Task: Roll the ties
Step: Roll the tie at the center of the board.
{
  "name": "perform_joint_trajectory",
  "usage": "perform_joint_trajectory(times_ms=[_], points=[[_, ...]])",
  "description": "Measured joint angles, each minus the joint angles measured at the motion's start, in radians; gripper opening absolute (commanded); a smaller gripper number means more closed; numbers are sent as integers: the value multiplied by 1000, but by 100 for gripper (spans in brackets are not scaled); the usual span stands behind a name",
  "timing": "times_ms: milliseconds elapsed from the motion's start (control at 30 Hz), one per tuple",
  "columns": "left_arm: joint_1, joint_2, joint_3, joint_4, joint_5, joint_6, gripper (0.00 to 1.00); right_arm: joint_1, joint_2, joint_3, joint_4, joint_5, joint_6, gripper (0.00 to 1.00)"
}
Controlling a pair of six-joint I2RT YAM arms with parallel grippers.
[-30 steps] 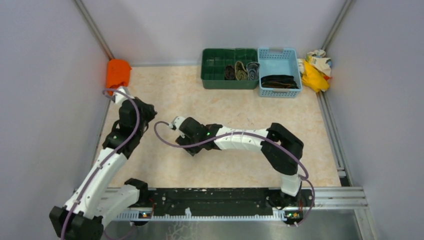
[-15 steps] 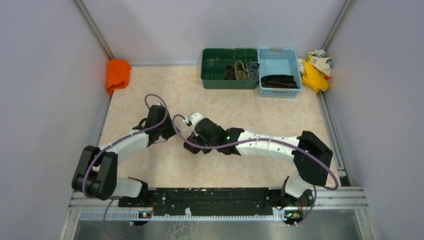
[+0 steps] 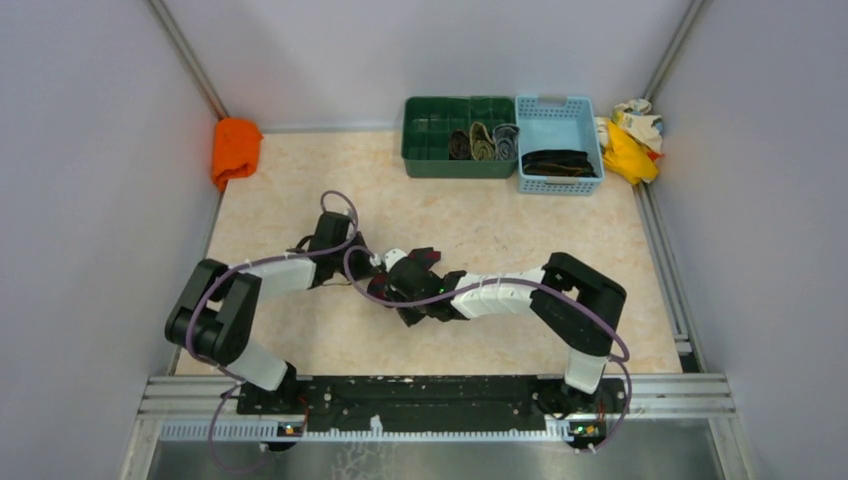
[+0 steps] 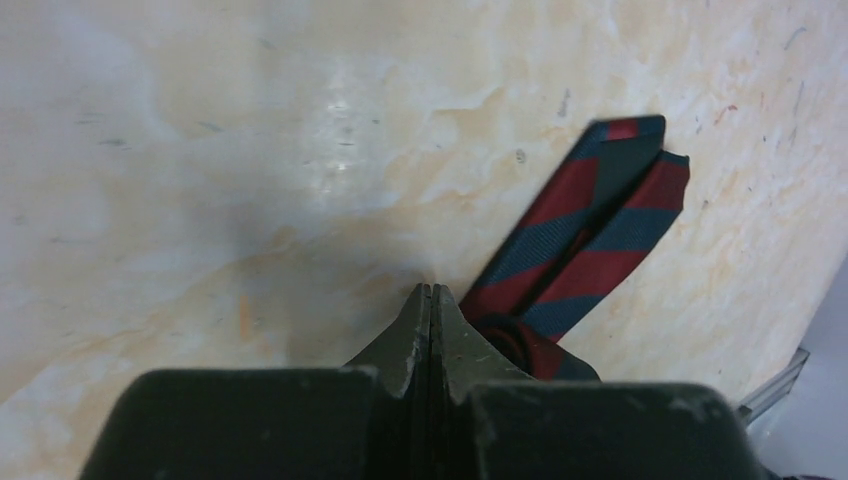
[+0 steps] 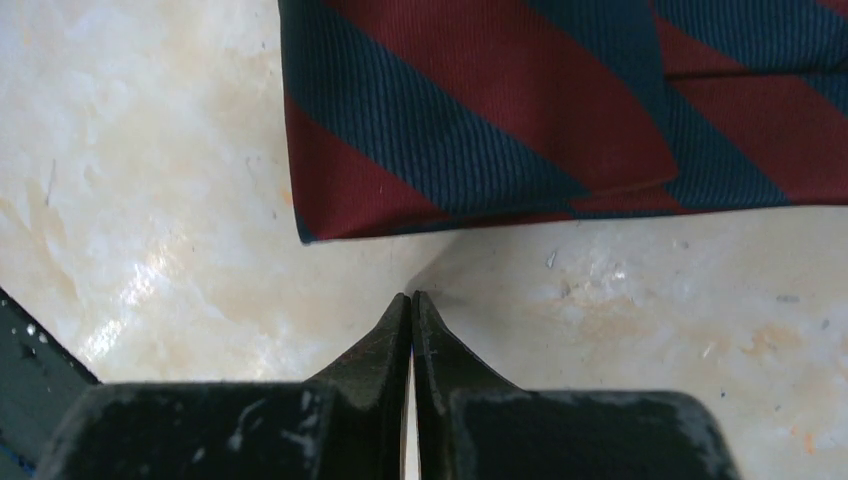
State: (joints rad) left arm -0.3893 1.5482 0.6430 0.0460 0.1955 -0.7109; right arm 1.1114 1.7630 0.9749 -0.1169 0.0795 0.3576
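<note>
Dark red-and-navy striped necktie [image 4: 590, 240] on beige desk [image 4: 250, 150], left and right jaws closed empty, just beside it

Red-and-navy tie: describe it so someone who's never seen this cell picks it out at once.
On the beige marbled table, look mid-table where the left hand and right hand come together. There a tie lies flat, folded over itself. It alone has dark red and navy diagonal stripes and lies loose; three other ties sit rolled in the green bin at the far edge.
</note>
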Motion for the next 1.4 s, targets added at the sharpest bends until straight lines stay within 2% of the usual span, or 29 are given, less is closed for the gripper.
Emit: perform_joint_trajectory(times_ms=[200, 467, 867, 1133, 1167, 1267, 1333, 1400], points=[[-42, 75, 53, 40, 40, 5, 0, -29, 32, 2, 92, -9, 25, 0], [-60, 195, 178, 47, 68, 21, 0, -129, 60, 10, 157, -28, 36, 0], [-63, 396, 397, 100, 104, 24, 0, -294, 101, 84, 116, -47, -11, 0], [-56, 405, 430, 70, 69, 28, 0, -323, 101, 108, 57, -46, -58, 0], [-50, 399, 430, 62, 61, 27, 0, -322, 95, 108, 44, -40, -69, 2], [-10, 364, 417, 21, 2, 29, 4, -315, 56, 108, -17, -17, -100, 20], [17, 324, 397, -17, -64, 32, 5, -309, 16, 121, -73, 4, -132, 27], [39, 267, 368, -52, -132, 33, 5, -299, -13, 158, -127, 37, -169, 44]])
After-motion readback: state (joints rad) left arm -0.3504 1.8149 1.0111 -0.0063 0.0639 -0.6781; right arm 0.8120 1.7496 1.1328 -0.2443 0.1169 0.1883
